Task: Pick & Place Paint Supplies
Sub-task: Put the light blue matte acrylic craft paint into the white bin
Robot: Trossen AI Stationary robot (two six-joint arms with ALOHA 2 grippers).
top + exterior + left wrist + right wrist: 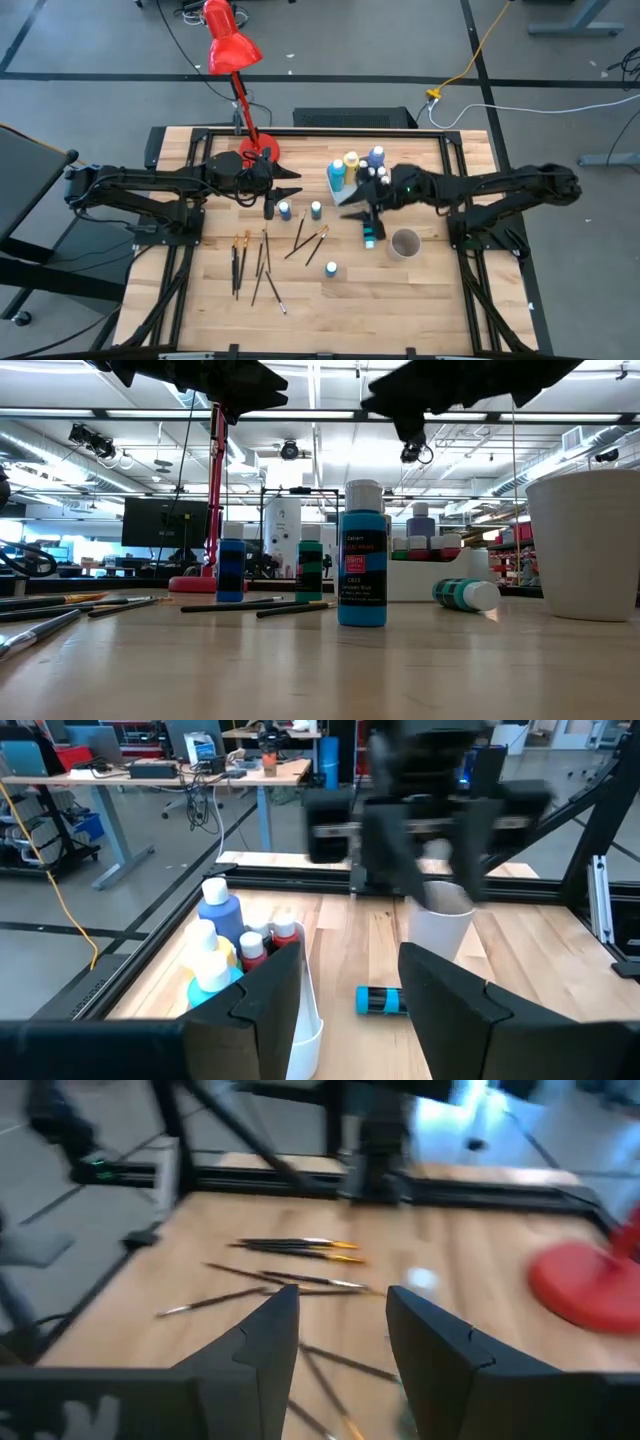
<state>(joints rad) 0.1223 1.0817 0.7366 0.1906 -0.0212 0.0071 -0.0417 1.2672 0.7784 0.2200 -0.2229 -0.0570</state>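
A: Paint bottles and thin long brushes (262, 262) lie on a pale wooden table top (420, 290) in a black metal frame. Around it is grey floor with cables; the low view looks into a wide hall with ceiling lights and desks.

B: Where are the bottles?

A: A cluster stands in a white tray (341, 186) near the far edge. A small blue bottle and a small green one stand apart in the middle, a white-capped blue one (331, 270) stands nearer the front, and a teal bottle (370, 238) lies on its side just beside a white round cup (404, 243).

B: What is in the way?

A: A red desk lamp (232, 50) has its base (260, 152) at the far edge. The left gripper (290, 184) hovers near that base, fingers apart, holding nothing. The right gripper (352, 207) hovers by the tray, fingers also apart and empty, I think.

B: Anything unclear?

A: The right wrist view is blurred, and the arms cover part of the tray.
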